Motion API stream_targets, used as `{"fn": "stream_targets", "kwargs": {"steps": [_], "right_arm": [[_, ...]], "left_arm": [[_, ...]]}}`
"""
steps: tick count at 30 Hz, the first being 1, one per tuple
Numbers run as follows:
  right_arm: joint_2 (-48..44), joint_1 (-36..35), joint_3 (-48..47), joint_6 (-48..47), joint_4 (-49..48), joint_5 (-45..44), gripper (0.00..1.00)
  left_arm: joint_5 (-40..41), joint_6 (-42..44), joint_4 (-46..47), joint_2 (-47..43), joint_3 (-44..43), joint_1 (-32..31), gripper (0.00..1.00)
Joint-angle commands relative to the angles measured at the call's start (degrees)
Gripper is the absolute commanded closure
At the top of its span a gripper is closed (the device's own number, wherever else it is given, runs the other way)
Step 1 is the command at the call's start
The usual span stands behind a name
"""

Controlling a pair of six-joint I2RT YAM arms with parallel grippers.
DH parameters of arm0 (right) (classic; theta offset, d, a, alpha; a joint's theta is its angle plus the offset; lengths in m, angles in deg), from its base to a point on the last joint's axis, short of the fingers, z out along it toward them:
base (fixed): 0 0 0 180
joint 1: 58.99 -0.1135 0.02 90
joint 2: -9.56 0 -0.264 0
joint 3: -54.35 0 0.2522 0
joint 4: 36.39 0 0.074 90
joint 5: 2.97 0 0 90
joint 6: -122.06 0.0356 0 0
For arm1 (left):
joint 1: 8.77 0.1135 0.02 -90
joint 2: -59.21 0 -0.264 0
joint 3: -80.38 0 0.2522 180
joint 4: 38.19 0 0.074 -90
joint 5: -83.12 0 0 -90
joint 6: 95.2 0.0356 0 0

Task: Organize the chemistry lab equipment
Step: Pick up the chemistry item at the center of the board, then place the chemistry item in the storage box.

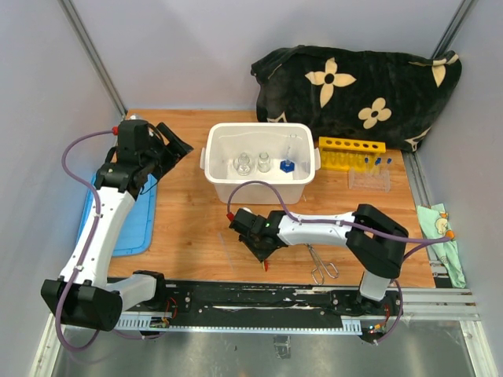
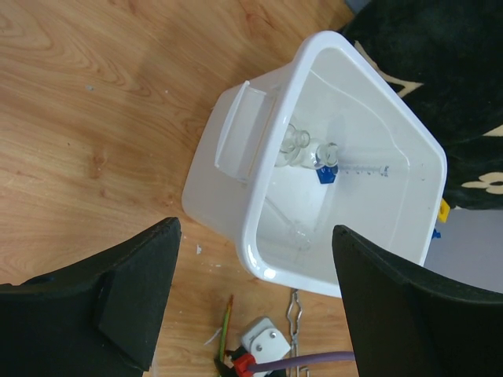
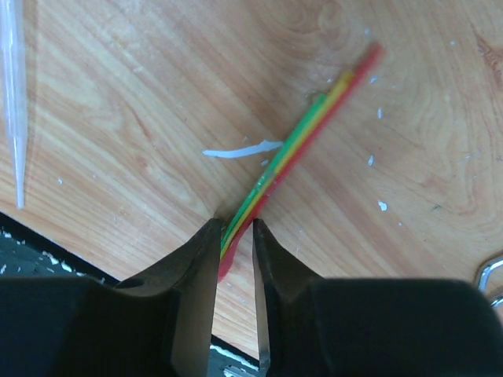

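At the near edge of the table the right gripper (image 3: pixel 236 228) pinches one end of the thin rods (image 3: pixel 314 133), a green, yellow and red bundle lying flat on the wood, with the metal tongs (image 1: pixel 322 267) near. Gripped this far off centre, the bundle may droop or splay when lifted, and one rod could slide free. Farther back, the left gripper (image 2: pixel 255 236) hangs spread wide to the left of the white tub (image 1: pixel 216 177), holding nothing.
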State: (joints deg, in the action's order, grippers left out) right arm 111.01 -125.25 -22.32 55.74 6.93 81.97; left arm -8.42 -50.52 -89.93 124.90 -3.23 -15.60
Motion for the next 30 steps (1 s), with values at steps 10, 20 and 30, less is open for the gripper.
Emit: {"fn": "stream_targets", "kwargs": {"steps": [10,20,30], "right_arm": [[-6.41,-2.17,7.7,-1.41,6.56,-1.25,0.97],[-17.92,-2.7,-14.31,-13.04,25.7,-7.31,0.99],[-20.94,-0.45,-32.87,-30.85,28.71,-15.88,0.99]], "left_arm": [[1.58,-0.39,0.89,-1.65,1.08,0.5,0.18],[1.27,-1.63,2.63,-1.1,0.61,0.5,0.18],[-0.02,0.26,2.0,3.69,-2.73,0.5,0.18]]}}
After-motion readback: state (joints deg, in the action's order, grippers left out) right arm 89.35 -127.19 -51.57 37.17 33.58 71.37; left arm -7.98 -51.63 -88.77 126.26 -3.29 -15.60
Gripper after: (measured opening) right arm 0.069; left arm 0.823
